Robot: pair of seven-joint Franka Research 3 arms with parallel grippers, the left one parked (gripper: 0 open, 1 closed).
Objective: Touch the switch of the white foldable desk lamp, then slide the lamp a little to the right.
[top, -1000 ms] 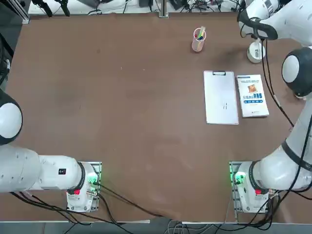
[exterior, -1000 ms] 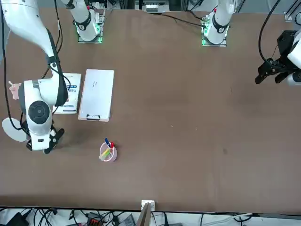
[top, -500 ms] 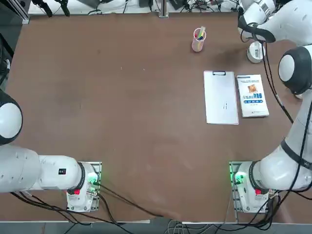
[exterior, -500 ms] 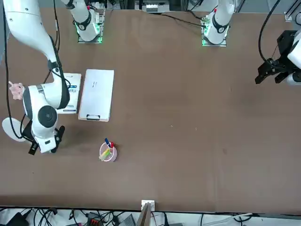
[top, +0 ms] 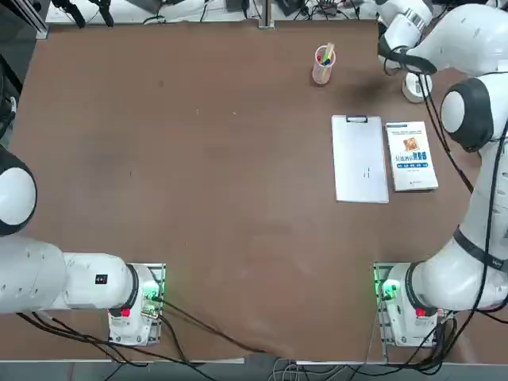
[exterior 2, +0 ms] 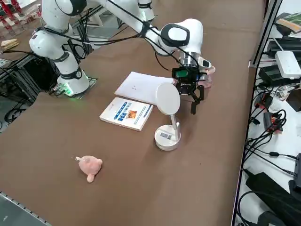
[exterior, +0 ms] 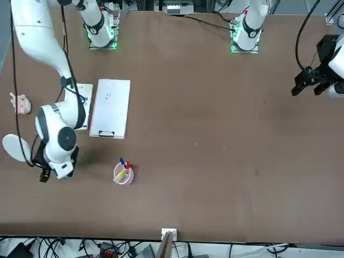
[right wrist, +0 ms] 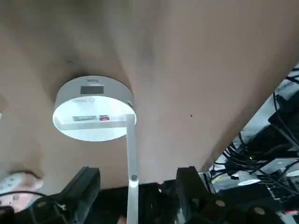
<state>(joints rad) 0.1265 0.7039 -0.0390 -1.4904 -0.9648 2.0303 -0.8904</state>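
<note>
1. The right arm [exterior: 56, 115] has swung leftward; the lamp [exterior 2: 165, 138] hasn't budged, standing just beyond the book [exterior 2: 126, 113].
2. Its claw [right wrist: 138, 176] gapes wide, empty, beside the lamp, seemingly lining up for the rightward push.

Right arm [top: 476, 159] extended forward over the surface, elbow bent. Right gripper [exterior 2: 192, 89] hangs above the surface, fingers [right wrist: 84, 193] spread wide apart.
</note>
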